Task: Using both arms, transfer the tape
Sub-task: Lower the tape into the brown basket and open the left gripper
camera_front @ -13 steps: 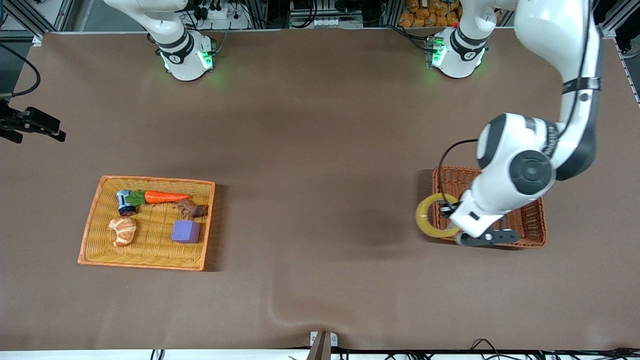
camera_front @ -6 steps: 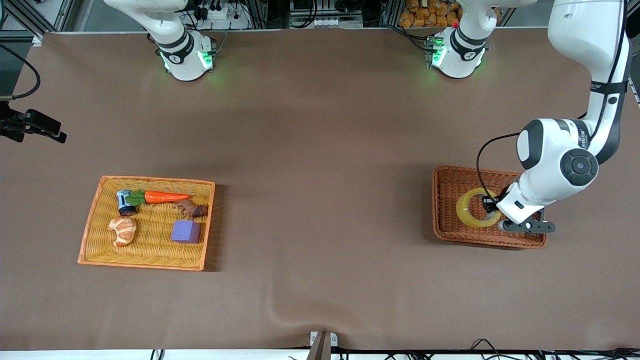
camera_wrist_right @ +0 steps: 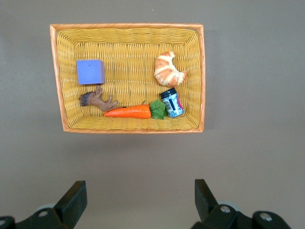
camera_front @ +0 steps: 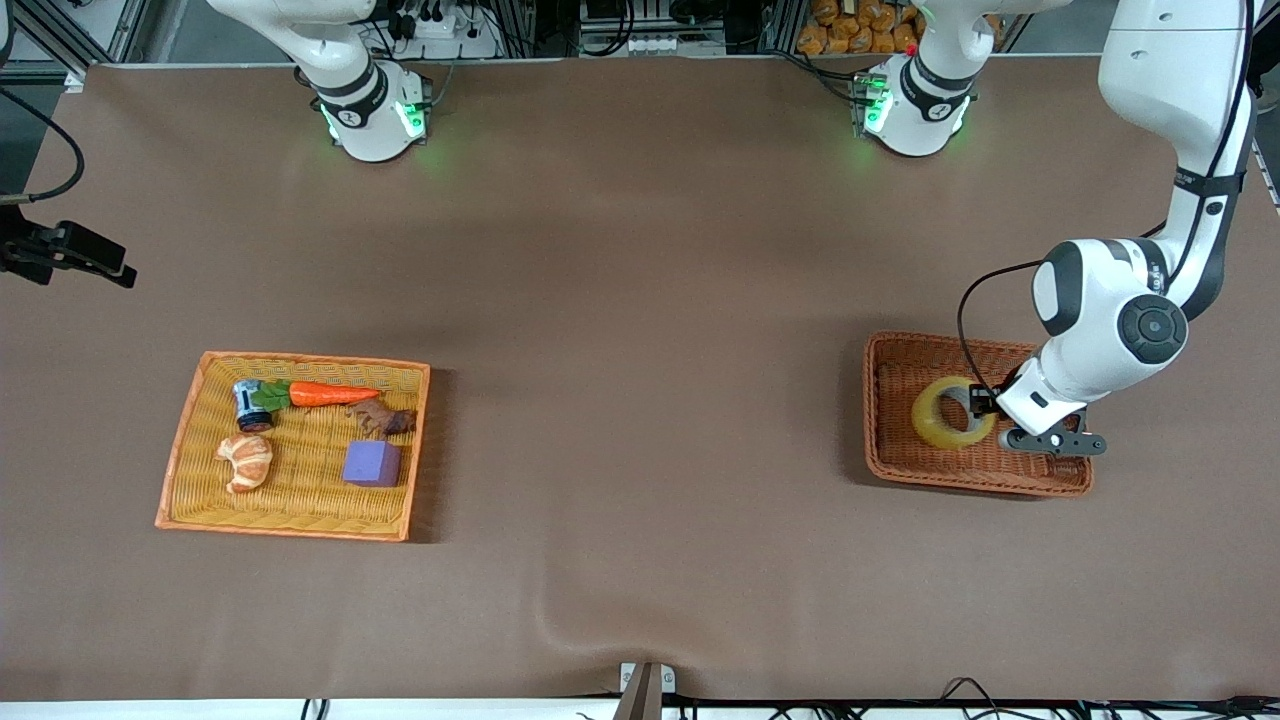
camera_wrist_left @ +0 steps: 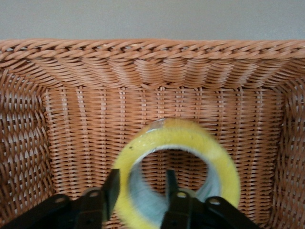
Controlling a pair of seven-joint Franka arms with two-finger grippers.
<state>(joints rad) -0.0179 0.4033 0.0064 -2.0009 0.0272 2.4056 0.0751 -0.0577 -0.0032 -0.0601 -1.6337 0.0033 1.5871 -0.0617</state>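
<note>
The tape (camera_front: 938,428), a yellowish ring with a grey core, lies tilted in the brown wicker basket (camera_front: 880,400) at the left arm's end of the table. My left gripper (camera_front: 977,408) is low in this basket. In the left wrist view its fingers (camera_wrist_left: 113,183) straddle the wall of the tape (camera_wrist_left: 181,136), one outside the ring and one in the hole, spread wider than the wall. My left gripper (camera_wrist_left: 141,180) is open. My right gripper (camera_wrist_right: 138,191) is open and empty, high over the bare table beside the yellow tray; it shows at the left edge of the front view.
The yellow wicker tray (camera_front: 180,440) at the right arm's end holds a carrot (camera_front: 330,394), a croissant (camera_front: 246,462), a purple cube (camera_front: 372,464), a small can (camera_front: 250,405) and a brown toy animal (camera_front: 384,418). The basket walls (camera_wrist_left: 152,52) stand close around my left gripper.
My left gripper carried the tape from over the basket's rim into the basket and came lower. Its fingers have parted, and the tape now rests tilted. The right arm has not moved.
</note>
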